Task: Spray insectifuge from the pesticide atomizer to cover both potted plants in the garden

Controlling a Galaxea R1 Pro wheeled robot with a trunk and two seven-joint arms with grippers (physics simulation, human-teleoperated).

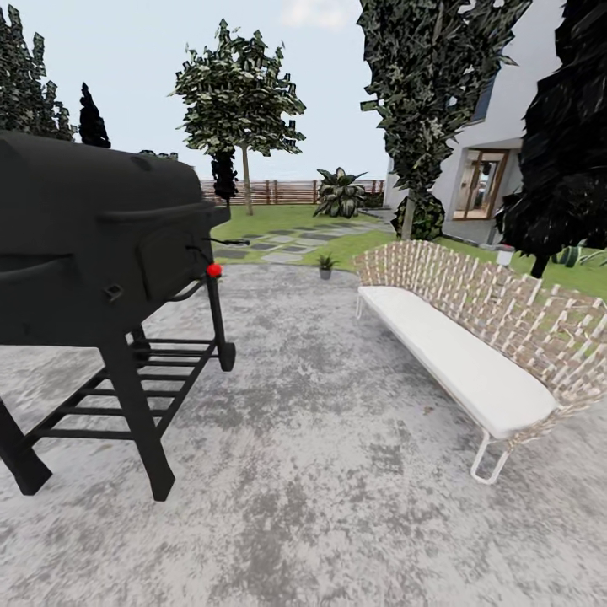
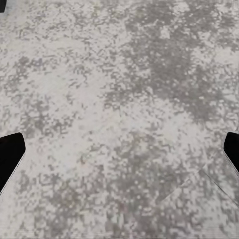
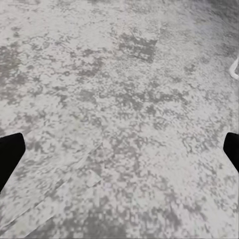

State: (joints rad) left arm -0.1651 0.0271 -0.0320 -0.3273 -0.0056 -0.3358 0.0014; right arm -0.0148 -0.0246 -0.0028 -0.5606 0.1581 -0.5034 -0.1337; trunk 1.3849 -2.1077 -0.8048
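Observation:
One potted plant (image 1: 325, 265), a small narrow-leaved rosette in a grey pot, stands at the far edge of the mottled grey patio (image 1: 320, 438) where the garden lawn (image 1: 274, 221) begins. The pesticide atomizer is partly hidden behind the bench's back at the right. In the left wrist view my left gripper (image 2: 119, 154) hangs open over bare paving, its dark fingertips (image 2: 10, 157) far apart at the picture's sides. My right gripper (image 3: 119, 154) is likewise open above the paving with nothing between its fingertips (image 3: 9, 157).
A black barbecue grill (image 1: 93, 244) on legs stands close at the left. A woven bench with a white cushion (image 1: 455, 358) runs along the right; its white leg (image 3: 234, 67) shows in the right wrist view. Beyond lie a stepping-stone path (image 1: 291, 240), a slat fence (image 1: 287, 192), trees and a house (image 1: 497, 160).

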